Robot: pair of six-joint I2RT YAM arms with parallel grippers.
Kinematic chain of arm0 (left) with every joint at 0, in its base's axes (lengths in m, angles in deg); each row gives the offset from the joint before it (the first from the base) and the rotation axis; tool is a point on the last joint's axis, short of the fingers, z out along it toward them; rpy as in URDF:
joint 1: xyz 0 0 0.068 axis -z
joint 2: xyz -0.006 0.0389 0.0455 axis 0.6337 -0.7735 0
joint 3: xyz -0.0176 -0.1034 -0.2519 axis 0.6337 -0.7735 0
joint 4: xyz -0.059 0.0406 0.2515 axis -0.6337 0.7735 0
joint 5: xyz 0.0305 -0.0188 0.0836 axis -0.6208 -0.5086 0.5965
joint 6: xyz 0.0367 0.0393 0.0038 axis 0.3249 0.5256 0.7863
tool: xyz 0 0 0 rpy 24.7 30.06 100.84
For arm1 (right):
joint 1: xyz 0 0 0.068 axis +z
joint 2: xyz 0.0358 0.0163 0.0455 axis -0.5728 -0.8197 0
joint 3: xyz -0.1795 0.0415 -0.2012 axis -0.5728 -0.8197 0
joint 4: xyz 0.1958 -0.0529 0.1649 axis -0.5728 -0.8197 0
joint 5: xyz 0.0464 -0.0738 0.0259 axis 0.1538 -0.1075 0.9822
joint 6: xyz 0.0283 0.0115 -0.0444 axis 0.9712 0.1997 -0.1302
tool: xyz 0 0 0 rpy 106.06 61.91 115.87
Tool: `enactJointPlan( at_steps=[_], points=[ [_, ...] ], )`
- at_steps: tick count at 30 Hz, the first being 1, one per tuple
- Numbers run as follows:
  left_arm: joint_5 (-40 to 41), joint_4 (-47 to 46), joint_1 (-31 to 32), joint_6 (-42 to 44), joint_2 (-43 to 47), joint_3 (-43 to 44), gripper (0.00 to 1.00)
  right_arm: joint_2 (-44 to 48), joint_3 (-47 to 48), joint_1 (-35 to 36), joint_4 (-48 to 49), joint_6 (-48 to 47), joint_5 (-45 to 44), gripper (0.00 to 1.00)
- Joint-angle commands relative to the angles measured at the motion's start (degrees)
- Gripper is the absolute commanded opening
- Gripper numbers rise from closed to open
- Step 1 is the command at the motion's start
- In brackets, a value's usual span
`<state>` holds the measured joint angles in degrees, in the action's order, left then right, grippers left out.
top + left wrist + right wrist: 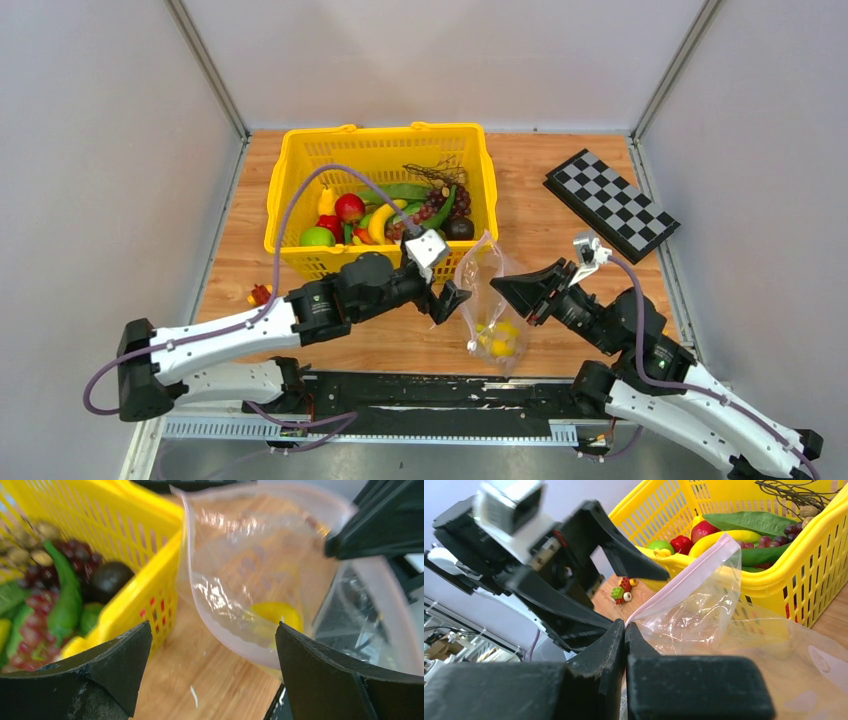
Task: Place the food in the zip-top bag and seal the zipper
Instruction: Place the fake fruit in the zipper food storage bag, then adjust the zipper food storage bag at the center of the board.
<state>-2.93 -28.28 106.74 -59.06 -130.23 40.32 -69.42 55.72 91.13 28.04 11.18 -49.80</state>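
The clear zip-top bag (487, 285) hangs upright over the table in front of the basket, with yellow food (498, 340) at its bottom. My right gripper (502, 288) is shut on the bag's top edge; in the right wrist view its tips (625, 626) pinch the pink zipper (684, 574). My left gripper (448, 300) is open just left of the bag, holding nothing. In the left wrist view its fingers (117, 662) frame the bag's mouth (240, 580) and a yellow piece (277, 614) inside. More food (385, 215) lies in the yellow basket (290, 180).
A black-and-white checkerboard (610, 205) lies at the back right. A small red toy (260, 294) sits on the wood near the left arm. The basket's wall (140, 535) stands close behind the left gripper.
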Motion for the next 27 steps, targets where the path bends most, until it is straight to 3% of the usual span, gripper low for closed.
enactJointPlan(
  at_steps=[1,4,6,9,10,12,16,23,27],
  points=[
    [0.27,6.55,0.04,-7.24,-3.73,1.01,0.97,-1.19,2.83,0.21,1.49,-3.26,2.03,0.04],
    [-0.49,3.59,0.04,-11.21,-3.80,-0.28,0.91,-1.41,3.38,0.22,0.89,-4.14,2.17,0.04],
    [-0.33,1.34,0.01,-12.94,-3.38,-1.15,0.81,-1.50,3.74,0.23,0.22,-4.57,2.25,0.04],
    [-0.54,-0.42,0.02,-13.31,-3.04,-0.86,0.57,-1.36,3.85,0.17,-0.99,-4.90,1.73,0.04],
    [-0.30,0.06,0.00,-13.06,-3.04,-0.38,0.43,-1.21,3.90,0.23,-1.57,-5.08,1.29,0.04],
    [-0.13,0.61,-0.01,-12.33,-2.80,0.59,0.24,-0.97,4.02,0.22,-2.96,-5.53,0.47,0.04],
    [-2.11,1.39,-0.01,-10.16,-3.24,2.97,0.03,-0.93,7.24,0.24,-9.48,-9.63,-4.70,0.03],
    [-9.91,-4.74,-0.01,-10.21,-9.79,8.87,0.00,0.24,20.30,0.24,-26.23,-17.89,-20.61,0.03],
    [-9.13,-3.97,-0.01,-10.73,-13.93,12.88,0.00,1.66,25.15,0.24,-31.09,-20.18,-24.50,0.03]
  ],
)
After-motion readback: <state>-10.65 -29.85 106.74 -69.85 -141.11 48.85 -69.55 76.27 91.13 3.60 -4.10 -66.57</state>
